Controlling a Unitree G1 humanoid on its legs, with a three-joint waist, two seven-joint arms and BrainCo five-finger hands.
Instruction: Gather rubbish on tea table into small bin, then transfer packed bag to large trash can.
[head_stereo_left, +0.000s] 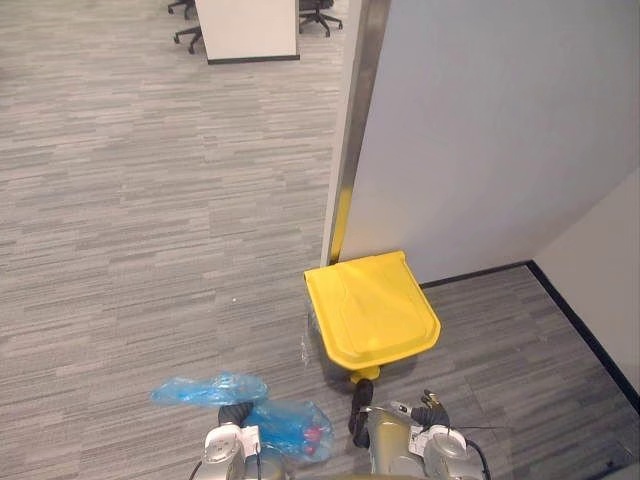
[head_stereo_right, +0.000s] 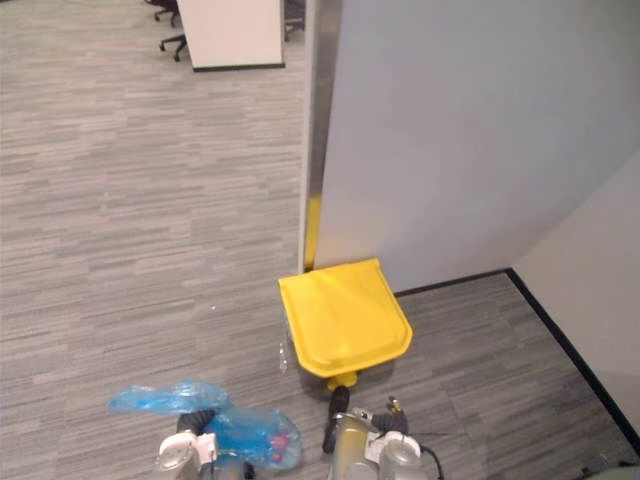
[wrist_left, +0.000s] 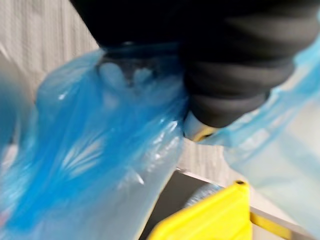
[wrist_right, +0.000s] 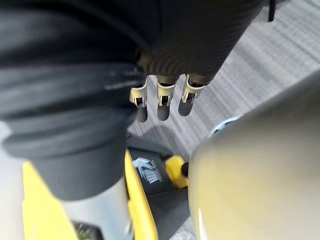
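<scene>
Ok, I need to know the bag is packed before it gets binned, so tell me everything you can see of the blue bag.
The blue bag is thin, translucent, crinkled plastic, bunched up around the left hand, with a loose tail trailing to the robot's left. Something red shows through its lower end; other contents cannot be made out. It sits low before the robot, over grey carpet, left of the yellow-lidded bin. Whether it touches the floor cannot be told.

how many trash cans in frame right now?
1. The yellow-lidded trash can stands on the carpet against the grey partition, just ahead of the robot. Another could be hidden behind the partition.
</scene>
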